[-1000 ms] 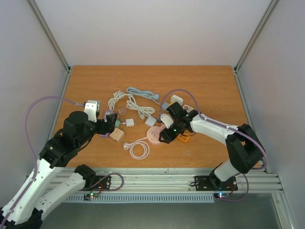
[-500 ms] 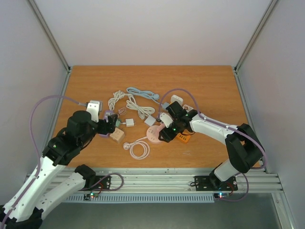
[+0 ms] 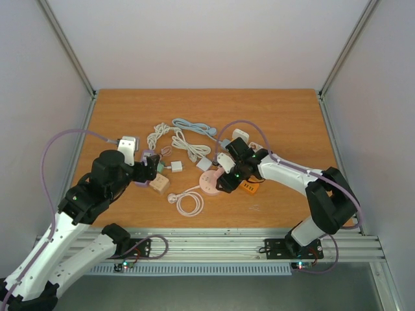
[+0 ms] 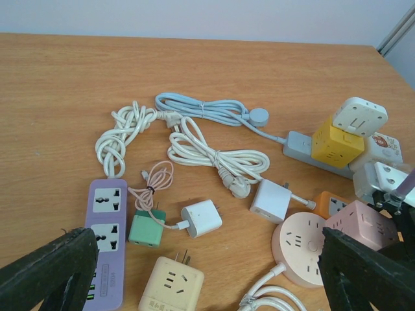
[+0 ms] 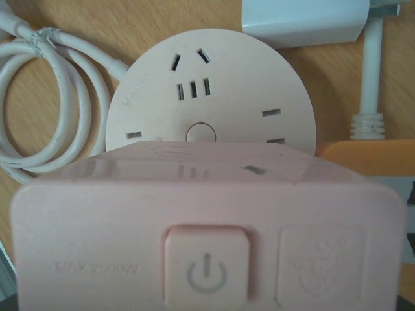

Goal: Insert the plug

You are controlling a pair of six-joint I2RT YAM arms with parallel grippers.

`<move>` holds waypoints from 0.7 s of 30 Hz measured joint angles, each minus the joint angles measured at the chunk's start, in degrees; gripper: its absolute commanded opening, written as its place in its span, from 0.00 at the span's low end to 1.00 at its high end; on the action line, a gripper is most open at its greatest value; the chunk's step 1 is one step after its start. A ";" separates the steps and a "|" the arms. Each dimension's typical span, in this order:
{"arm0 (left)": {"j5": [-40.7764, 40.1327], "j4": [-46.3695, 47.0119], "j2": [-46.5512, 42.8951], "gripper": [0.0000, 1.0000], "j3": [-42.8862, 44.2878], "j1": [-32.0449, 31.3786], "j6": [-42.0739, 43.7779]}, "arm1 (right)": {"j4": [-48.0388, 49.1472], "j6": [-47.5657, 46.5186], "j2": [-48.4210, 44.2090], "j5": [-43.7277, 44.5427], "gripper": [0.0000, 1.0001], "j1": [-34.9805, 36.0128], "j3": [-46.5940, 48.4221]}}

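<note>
Near the middle of the table: right gripper hangs over the round pink socket, jaws part-closed on the pink cube adapter. I take the cube as the plug for this task.

- Cube sits just above or on the right side of the disc. Can't tell whether they touch, and the prongs aren't visible.
- The disc's far slots are still uncovered, so I judge the plug isn't seated.
- The disc's white cable is coiled to its left. A white charger lies just beyond it and an orange block is to its right.

Change over the last second:
- Right arm barely moves, only a slight drift left, with the same grip.
- Left arm shifts a little early on, then holds.
- Left gripper is spread wide and empty over the near end of the purple power strip, beside the beige adapter.

My read: no insertion progress in this window. The right arm looks parked at alignment. The next step needs the prongs lined up with a slot set, then a straight push down. The disc is loose on the table, so it may slide or tip under an off-centre push. The left gripper is too far away to brace it.
</note>
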 measured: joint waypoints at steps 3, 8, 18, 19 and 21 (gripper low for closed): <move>0.02 0.00 0.00 0.93 0.00 0.00 0.11 | 0.26 -0.28 0.98 -0.31 0.24 0.00 0.24; -0.02 0.02 0.11 0.93 0.00 0.00 0.20 | 0.61 -0.72 1.60 -0.63 0.24 0.00 0.61; -0.17 0.02 0.48 0.94 0.00 0.00 0.90 | -0.13 -1.95 2.40 0.76 0.25 1.70 1.79; -0.17 0.02 0.48 0.94 0.00 0.00 1.01 | -0.33 -2.10 2.73 0.85 0.25 2.05 2.19; -0.20 0.02 0.52 0.94 0.00 0.00 1.05 | -0.66 -2.40 3.23 1.11 0.25 2.60 2.73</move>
